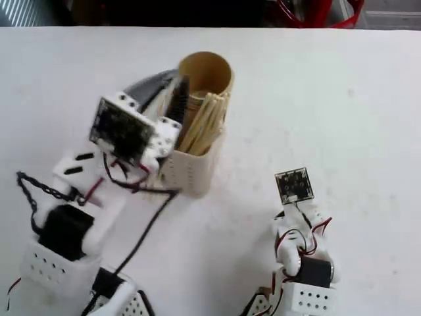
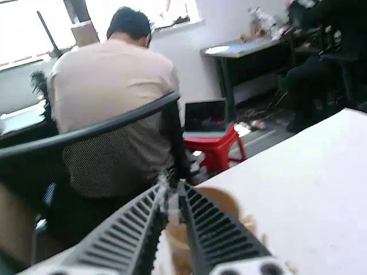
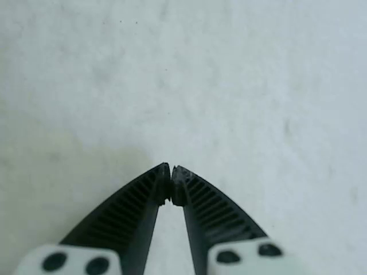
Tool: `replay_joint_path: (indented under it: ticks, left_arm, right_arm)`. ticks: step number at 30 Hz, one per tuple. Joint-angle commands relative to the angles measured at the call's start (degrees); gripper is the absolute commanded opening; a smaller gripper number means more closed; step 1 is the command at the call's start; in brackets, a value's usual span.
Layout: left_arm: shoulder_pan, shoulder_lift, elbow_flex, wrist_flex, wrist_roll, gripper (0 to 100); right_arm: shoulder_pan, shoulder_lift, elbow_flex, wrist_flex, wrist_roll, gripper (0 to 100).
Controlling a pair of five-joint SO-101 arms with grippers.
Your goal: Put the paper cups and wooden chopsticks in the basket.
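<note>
A cream perforated basket (image 1: 194,172) stands left of the table's middle. A tan paper cup (image 1: 206,74) stands upright in its far end, and a bundle of wooden chopsticks (image 1: 202,122) leans inside it. My left gripper (image 1: 172,89) sits over the basket's left side beside the cup, shut with nothing between its fingers. In the left wrist view the left gripper (image 2: 172,193) points level over the cup's brown rim (image 2: 221,197). My right gripper (image 3: 171,182) is shut and empty, low over bare table. The right arm (image 1: 299,227) sits near the front edge.
The white table (image 1: 342,105) stretches open to the right of the basket and behind it. Black and red cables (image 1: 141,237) trail from the left arm toward the front edge. A red stool (image 2: 215,150) and an occupied black chair (image 2: 103,149) stand beyond the table's far edge.
</note>
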Motion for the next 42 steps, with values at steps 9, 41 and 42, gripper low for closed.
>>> replay_joint_path:
  ticks: [9, 41, 42]
  left_arm:
    - [-32.13, 7.69, 14.15, 3.78, -3.69, 15]
    - [-22.29, 52.09, -2.90, 6.59, 14.77, 21]
    - [-23.87, 52.00, -1.41, 4.48, 15.74, 21]
  right_arm:
    - [-0.04, -0.13, 0.53, -0.66, -0.09, 1.8]
    - [-0.04, -0.13, 0.53, -0.66, -0.09, 1.8]
    - [-0.13, -0.13, 0.53, -0.66, -0.09, 1.8]
